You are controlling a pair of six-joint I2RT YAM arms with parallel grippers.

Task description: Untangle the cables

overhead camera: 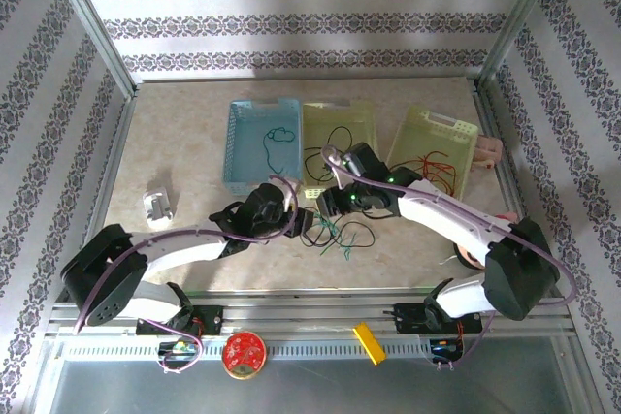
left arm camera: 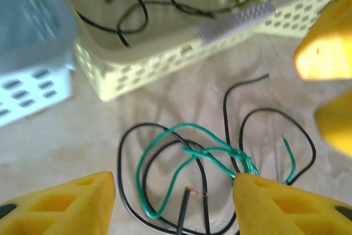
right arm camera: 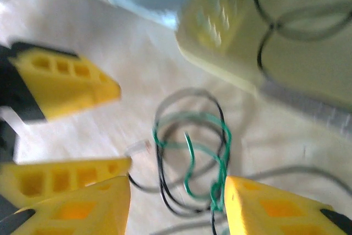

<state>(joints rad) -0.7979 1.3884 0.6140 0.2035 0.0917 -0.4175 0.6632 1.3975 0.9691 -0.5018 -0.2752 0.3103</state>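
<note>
The cables (overhead camera: 342, 235) lie as a small clump of green and black wires on the table in front of the baskets. In the left wrist view a green wire (left arm camera: 165, 158) loops over black wires (left arm camera: 129, 191), and one black end (left arm camera: 187, 202) shows bare copper. My left gripper (left arm camera: 175, 202) (overhead camera: 303, 225) is open, low over the clump, its fingers either side of the loops. My right gripper (right arm camera: 176, 205) (overhead camera: 325, 208) is open too and faces it across the same clump (right arm camera: 192, 158); that view is blurred. The green wire lies below its fingers.
Three baskets stand behind the clump: a blue one (overhead camera: 254, 157) holding a green wire, a yellow-green one (overhead camera: 364, 115) holding black wire, and a tilted one (overhead camera: 456, 128) with red wires. A white object (overhead camera: 158, 206) lies at the left, a tape roll (overhead camera: 469, 257) at the right.
</note>
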